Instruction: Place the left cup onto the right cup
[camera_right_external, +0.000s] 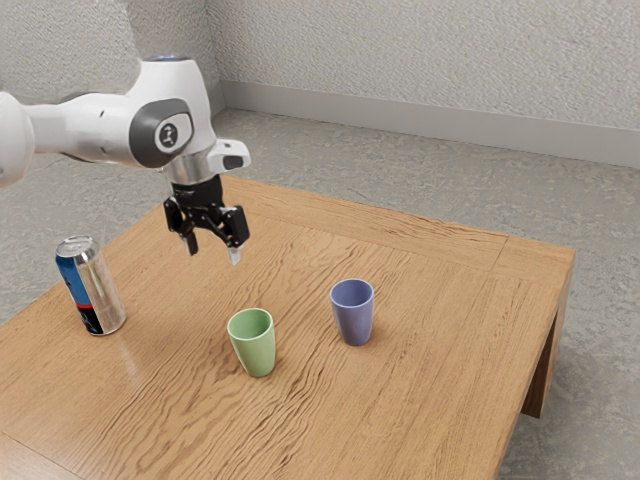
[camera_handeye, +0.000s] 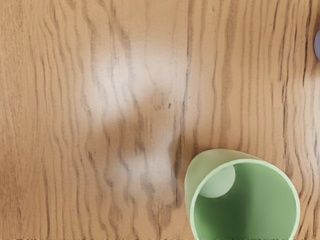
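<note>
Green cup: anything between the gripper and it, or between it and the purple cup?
Nothing visible. Only air lies between the open gripper and the green cup; bare table separates it from the purple cup. The can stands far aside.

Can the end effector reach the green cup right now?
Probably yes: the end effector hangs open above the table, nothing lies between it and the green cup, and the purple cup stands apart from it.

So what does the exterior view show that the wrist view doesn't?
The exterior view adds the arm, its open fingers hanging above the table, the soda can and the floor. The wrist view adds a look down into the green cup, which is empty inside. Both share the green cup, the purple cup and the wooden tabletop.
</note>
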